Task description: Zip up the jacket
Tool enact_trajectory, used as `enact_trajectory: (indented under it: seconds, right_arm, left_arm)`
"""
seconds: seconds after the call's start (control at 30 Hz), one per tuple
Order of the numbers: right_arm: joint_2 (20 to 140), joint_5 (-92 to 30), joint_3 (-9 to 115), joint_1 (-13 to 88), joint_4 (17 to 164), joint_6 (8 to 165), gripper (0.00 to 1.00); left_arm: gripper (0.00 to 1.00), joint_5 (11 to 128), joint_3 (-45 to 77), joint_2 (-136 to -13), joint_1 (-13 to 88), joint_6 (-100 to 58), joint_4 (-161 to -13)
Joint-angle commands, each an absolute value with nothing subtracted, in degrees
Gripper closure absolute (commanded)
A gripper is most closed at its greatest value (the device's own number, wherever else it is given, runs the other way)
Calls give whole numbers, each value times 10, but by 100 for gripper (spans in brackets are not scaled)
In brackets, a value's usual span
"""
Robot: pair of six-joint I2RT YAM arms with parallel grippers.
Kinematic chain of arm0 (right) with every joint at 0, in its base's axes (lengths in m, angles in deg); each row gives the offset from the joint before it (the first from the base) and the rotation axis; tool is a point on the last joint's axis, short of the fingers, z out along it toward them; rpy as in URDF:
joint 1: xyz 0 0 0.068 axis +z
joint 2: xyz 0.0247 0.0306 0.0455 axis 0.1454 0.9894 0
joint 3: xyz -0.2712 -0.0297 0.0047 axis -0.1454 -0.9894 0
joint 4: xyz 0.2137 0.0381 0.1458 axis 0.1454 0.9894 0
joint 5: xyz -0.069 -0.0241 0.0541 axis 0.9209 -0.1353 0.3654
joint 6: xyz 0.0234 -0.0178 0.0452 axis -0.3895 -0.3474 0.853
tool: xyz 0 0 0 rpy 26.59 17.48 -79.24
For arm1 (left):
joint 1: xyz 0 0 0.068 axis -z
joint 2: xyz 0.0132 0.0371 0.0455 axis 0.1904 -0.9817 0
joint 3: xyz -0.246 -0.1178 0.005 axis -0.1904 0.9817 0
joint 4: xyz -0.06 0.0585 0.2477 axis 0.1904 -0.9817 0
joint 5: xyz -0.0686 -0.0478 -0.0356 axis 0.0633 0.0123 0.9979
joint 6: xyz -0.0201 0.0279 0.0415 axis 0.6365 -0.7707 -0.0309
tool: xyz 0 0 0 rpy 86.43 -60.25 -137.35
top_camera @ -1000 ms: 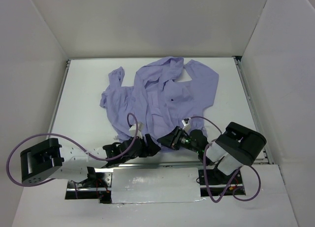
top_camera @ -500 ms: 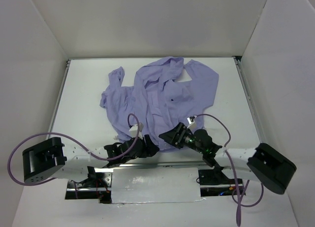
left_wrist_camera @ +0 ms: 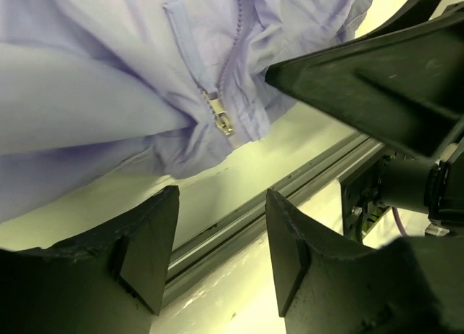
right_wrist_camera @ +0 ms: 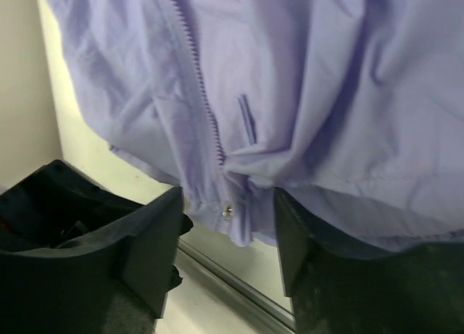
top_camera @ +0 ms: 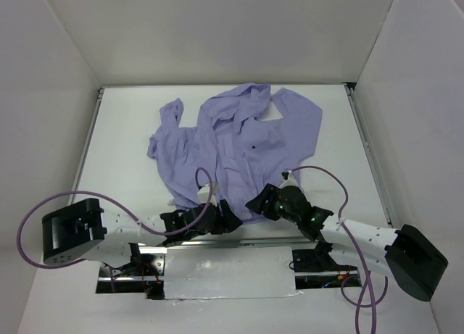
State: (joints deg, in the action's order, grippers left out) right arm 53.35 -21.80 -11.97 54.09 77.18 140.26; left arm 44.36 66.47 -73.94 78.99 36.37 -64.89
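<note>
Jacket (top_camera: 239, 142) lay crumpled on the desk (top_camera: 123, 153), zip slider (left_wrist_camera: 221, 121) low by the hem, zipping seemingly all left to do; left pincer (top_camera: 225, 216) and right pincer (top_camera: 257, 203) gaped, holding nothing.

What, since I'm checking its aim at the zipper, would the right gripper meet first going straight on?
Probably the jacket hem, beside the lower end of the zipper, lying between the right gripper's open fingers; depth is unclear.
</note>
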Motion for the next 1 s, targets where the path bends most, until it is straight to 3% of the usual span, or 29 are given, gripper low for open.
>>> enact_trajectory:
  seconds: [0.0,0.07,0.13,0.17,0.2,0.27,0.5,0.97]
  right_arm:
    - [530,-200,-125,541,809,1389,42]
    - [549,-218,-139,541,770,1391,47]
    - [576,-231,-153,541,715,1391,59]
    - [586,-239,-153,541,703,1392,67]
    - [600,-250,-147,542,688,1392,84]
    - [634,-263,-141,545,674,1394,90]
    - [689,-261,-123,595,619,1425,98]
    - [873,-233,-30,679,512,1516,98]
  left_arm:
    - [38,453,635,-769,794,396,-637]
    - [38,460,630,-786,794,404,-624]
    - [40,458,627,-795,795,411,-617]
    - [42,454,626,-799,795,413,-620]
    - [46,445,627,-797,795,419,-626]
    - [49,436,632,-786,795,423,-632]
    - [47,390,655,-702,795,440,-713]
    - [48,338,716,-539,795,548,-912]
